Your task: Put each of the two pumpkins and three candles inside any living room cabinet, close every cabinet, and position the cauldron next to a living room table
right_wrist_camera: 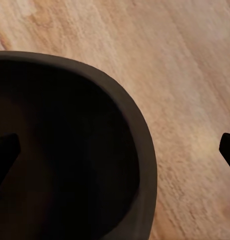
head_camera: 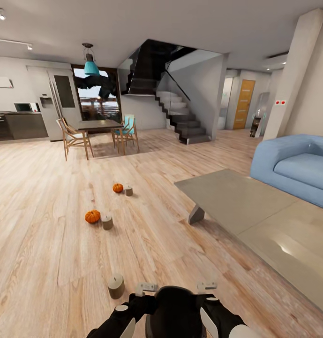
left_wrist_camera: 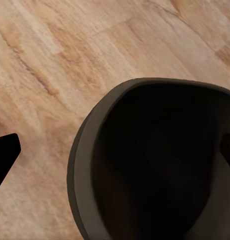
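1. The cauldron (head_camera: 176, 312) sits between both arms at the robot's front, over the wooden floor (head_camera: 48, 263).
2. The left gripper (left_wrist_camera: 115, 150) and right gripper (right_wrist_camera: 115, 150) each straddle the cauldron's rim with fingers spread; whether they grip it, I cannot tell.
3. Two pumpkins (head_camera: 92, 216) (head_camera: 117, 188) and three candles (head_camera: 116, 286) (head_camera: 107, 222) (head_camera: 128, 190) lie on the floor, left of the table (head_camera: 245, 206).

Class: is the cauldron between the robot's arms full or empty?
Empty, as far as visible: both wrist views look into the cauldron and show a dark hollow with nothing inside.
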### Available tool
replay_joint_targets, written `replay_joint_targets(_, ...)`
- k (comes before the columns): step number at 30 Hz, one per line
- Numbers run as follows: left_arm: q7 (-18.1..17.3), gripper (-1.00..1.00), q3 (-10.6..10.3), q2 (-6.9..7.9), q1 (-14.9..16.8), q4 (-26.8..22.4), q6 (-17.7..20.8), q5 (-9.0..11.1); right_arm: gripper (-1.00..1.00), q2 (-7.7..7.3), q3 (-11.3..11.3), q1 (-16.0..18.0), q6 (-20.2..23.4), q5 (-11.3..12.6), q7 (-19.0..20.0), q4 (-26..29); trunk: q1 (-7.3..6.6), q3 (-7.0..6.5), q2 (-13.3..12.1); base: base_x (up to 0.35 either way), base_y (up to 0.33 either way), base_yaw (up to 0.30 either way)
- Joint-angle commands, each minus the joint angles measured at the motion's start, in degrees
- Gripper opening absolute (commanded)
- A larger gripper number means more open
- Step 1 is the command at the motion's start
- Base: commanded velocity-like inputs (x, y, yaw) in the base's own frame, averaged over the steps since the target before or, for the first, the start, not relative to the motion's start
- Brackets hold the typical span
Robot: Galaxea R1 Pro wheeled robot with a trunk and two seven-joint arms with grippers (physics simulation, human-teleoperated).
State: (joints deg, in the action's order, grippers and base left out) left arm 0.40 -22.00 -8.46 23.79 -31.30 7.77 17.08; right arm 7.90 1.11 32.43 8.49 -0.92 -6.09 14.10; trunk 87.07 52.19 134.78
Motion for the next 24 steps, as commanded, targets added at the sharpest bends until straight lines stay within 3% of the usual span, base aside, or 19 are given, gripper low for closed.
replay_joint_targets(1, 0.0, 1.0, -0.1, 0.05, 0.0, -0.1, 0.2, 0.4, 1.0, 0.01, 0.1, 0.0, 0.4, -0.1, -0.2, 0.1, 0.21, 0.24, 0.4, 0.0, 0.0, 0.0)
replay_joint_targets(8, 0.0, 1.0, -0.1, 0.11, 0.0, -0.1, -0.7, 0.5, 1.0, 0.01, 0.1, 0.0, 0.4, 0.1, -0.8, -0.2, 1.31, 1.14, 2.4, 0.0, 0.0, 0.0)
replay_joint_targets(16, 0.0, 1.0, -0.1, 0.11, 0.0, 0.9, -2.8, 0.5, 1.0, 0.01, 0.1, 0.0, 0.2, 0.2, -6.8, -1.1, 1.31, 1.14, 2.4, 0.0, 0.0, 0.0)
replay_joint_targets(24, 0.0, 1.0, -0.1, 0.16, 0.0, 1.1, -2.8, 0.5, 1.0, 0.01, 0.1, 0.0, 0.1, 0.1, -7.2, -1.2, 3.07, 2.57, 5.7, 0.0, 0.0, 0.0)
